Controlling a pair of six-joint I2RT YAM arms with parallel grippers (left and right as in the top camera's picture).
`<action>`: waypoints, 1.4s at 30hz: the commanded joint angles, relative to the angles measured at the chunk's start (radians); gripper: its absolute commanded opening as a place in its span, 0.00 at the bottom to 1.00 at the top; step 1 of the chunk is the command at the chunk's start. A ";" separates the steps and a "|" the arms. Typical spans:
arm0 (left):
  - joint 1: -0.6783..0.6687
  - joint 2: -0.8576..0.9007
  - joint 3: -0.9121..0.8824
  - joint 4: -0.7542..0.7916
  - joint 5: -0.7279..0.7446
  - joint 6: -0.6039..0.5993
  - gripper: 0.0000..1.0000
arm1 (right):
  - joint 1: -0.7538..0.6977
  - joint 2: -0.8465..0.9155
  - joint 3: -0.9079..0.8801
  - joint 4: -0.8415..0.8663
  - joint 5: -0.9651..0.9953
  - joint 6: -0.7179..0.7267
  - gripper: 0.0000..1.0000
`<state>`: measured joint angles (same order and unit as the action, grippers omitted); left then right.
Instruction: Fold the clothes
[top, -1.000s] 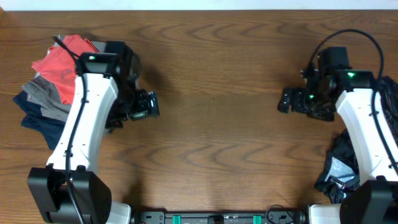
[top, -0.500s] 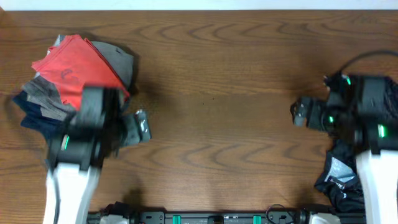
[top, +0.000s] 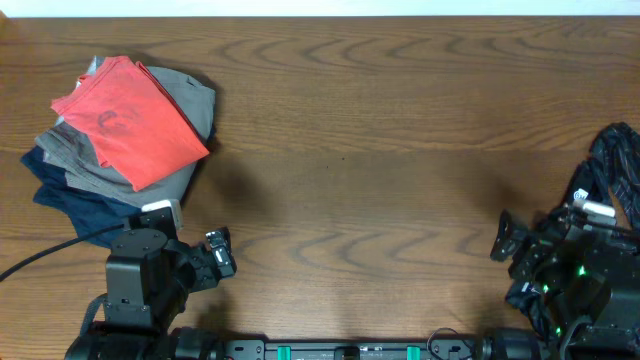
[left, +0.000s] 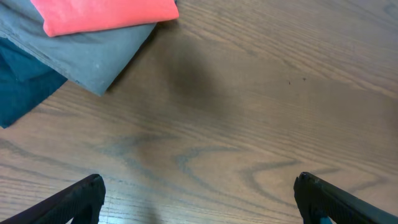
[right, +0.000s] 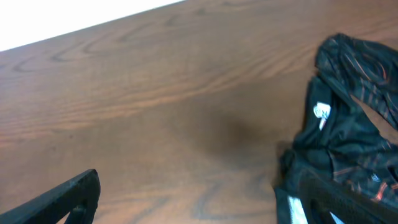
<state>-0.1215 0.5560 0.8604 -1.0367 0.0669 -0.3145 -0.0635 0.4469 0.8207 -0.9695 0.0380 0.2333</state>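
The coral-red T-shirt (top: 125, 120) lies folded on top of a stack at the table's far left; its edge also shows in the left wrist view (left: 106, 14). My left gripper (top: 220, 253) is drawn back near the front edge, below the stack; its fingers (left: 199, 199) are spread wide and empty over bare wood. My right gripper (top: 505, 240) is drawn back at the front right; its fingers (right: 205, 199) are open and empty, with the right finger beside the black garment.
Grey (top: 185, 95) and navy (top: 65, 195) folded garments lie under the red shirt. A black patterned garment (top: 610, 160) lies crumpled at the right edge and shows in the right wrist view (right: 348, 112). The wooden table (top: 350, 150) spans the view.
Both arms have pulled back from mid-table toward the front edge. The folded stack at the left, earlier partly covered by the left arm, is now in full view.
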 joint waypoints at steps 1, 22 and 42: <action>-0.002 -0.001 0.000 -0.002 -0.015 -0.005 0.98 | -0.006 -0.005 -0.013 -0.041 0.026 0.017 0.99; -0.002 0.000 0.000 -0.002 -0.016 -0.005 0.98 | -0.006 -0.022 -0.013 -0.212 0.026 0.017 0.99; -0.002 0.000 0.000 -0.002 -0.016 -0.005 0.98 | -0.006 -0.441 -0.627 0.735 -0.012 0.009 0.99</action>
<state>-0.1215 0.5560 0.8585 -1.0389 0.0669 -0.3145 -0.0635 0.0174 0.2604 -0.3099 0.0338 0.2348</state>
